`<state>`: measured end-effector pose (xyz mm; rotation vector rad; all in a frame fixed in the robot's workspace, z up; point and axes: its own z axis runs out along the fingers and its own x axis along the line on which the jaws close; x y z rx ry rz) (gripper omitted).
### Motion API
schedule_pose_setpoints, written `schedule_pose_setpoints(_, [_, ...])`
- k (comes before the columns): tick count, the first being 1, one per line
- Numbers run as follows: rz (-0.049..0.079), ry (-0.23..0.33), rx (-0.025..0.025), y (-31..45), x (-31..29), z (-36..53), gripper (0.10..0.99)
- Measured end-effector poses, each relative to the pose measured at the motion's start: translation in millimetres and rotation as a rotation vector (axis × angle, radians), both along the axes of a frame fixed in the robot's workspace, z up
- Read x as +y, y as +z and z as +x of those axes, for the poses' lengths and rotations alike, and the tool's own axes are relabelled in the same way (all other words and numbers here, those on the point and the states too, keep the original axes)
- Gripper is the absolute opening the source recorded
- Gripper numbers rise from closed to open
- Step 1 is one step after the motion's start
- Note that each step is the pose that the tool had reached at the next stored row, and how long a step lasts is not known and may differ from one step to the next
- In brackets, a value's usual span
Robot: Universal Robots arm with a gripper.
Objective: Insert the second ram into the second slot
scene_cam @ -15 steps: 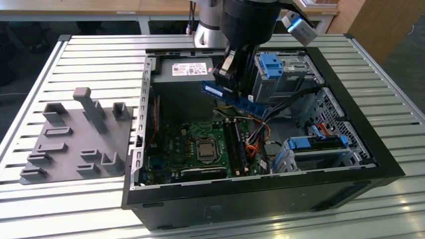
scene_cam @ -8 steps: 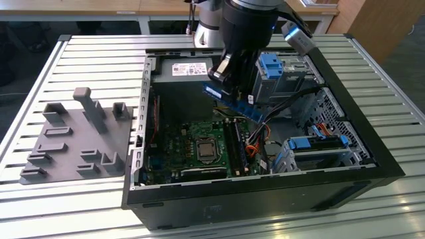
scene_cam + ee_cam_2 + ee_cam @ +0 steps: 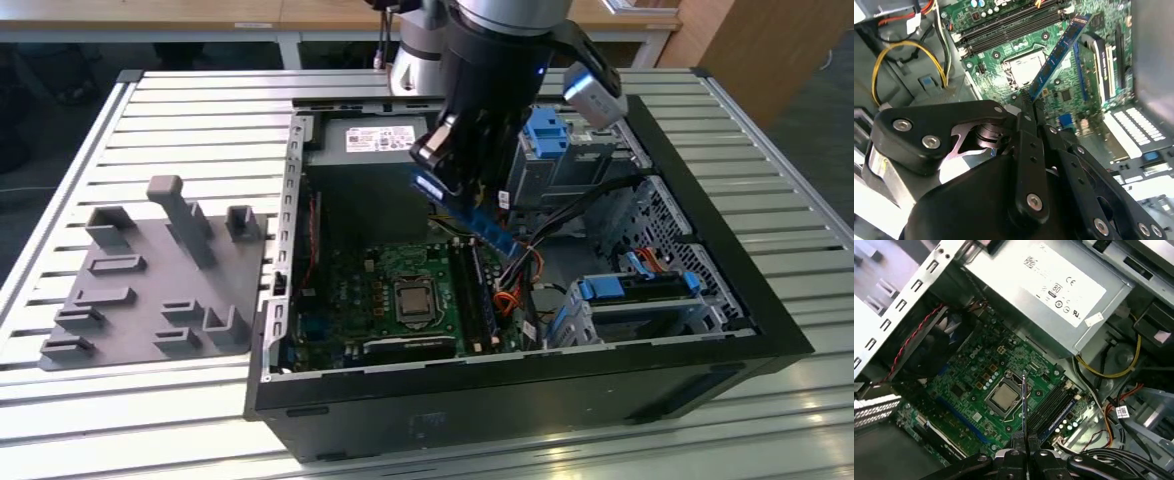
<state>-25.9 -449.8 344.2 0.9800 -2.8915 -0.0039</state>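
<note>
Second wrist view: the gripper [image 3: 1026,102] is clenched on one end of the ram [image 3: 1059,52], a thin, flat blue stick jutting out past the fingertips, in the air over the motherboard [image 3: 999,55] beneath the gripper.

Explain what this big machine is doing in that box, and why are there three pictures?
It is a robot arm working over an open computer case on a slatted table. One picture comes from a camera standing off to the side. The other two come from cameras riding near the arm's wrist, looking past its gripper. The gripper pinches one end of the second ram, a thin blue memory stick, held tilted above the green motherboard. The long dark slots beside the square chip socket are where such sticks go. A grey tray of holders lies beside the case.
</note>
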Motion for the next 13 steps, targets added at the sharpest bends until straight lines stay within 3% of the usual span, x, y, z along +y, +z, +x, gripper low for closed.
schedule_pose_setpoints(13, [0.000,-0.237,0.0000,-12.2,0.0,0.0,0.137])
